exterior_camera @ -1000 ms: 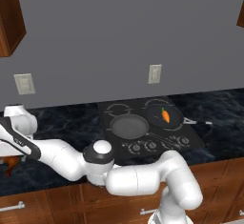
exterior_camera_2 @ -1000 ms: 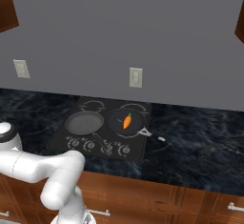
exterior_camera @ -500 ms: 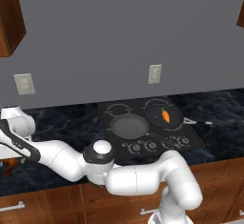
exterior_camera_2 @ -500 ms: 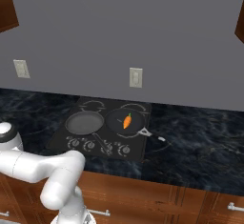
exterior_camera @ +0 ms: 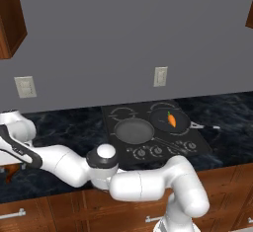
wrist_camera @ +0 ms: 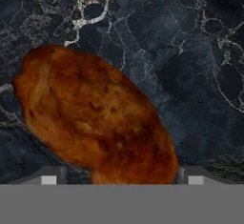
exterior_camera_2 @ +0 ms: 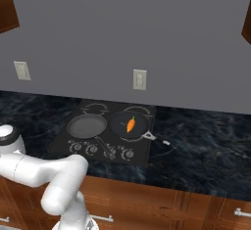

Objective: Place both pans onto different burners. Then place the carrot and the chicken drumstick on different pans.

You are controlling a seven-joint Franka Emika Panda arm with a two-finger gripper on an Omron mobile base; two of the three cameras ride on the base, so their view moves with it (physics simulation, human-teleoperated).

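The chicken drumstick [wrist_camera: 95, 123], glossy reddish-brown, lies on the dark marble counter close under the hand. My gripper [wrist_camera: 119, 179] is open, one fingertip [wrist_camera: 50, 176] on each side of the drumstick's lower end. On the black cooktop [exterior_camera: 195, 147] stand two dark pans. The left pan [exterior_camera: 133, 130] [exterior_camera_2: 87, 125] is bare. The right pan [exterior_camera: 163, 113] [exterior_camera_2: 120, 128] holds the orange carrot [exterior_camera: 171, 120] [exterior_camera_2: 131, 124]. In the left base view the arm reaches far left along the counter, well away from the cooktop.
A row of knobs [exterior_camera: 157, 151] runs along the cooktop's front. The carrot pan's long handle [exterior_camera: 203, 126] points right over the counter. Wall outlets [exterior_camera: 160, 76] [exterior_camera: 24, 86] sit on the grey backsplash. Wooden cabinets hang at the upper corners and run below the counter.
The arm's wrist at the far left has dipped slightly. The pans and the carrot have not moved.
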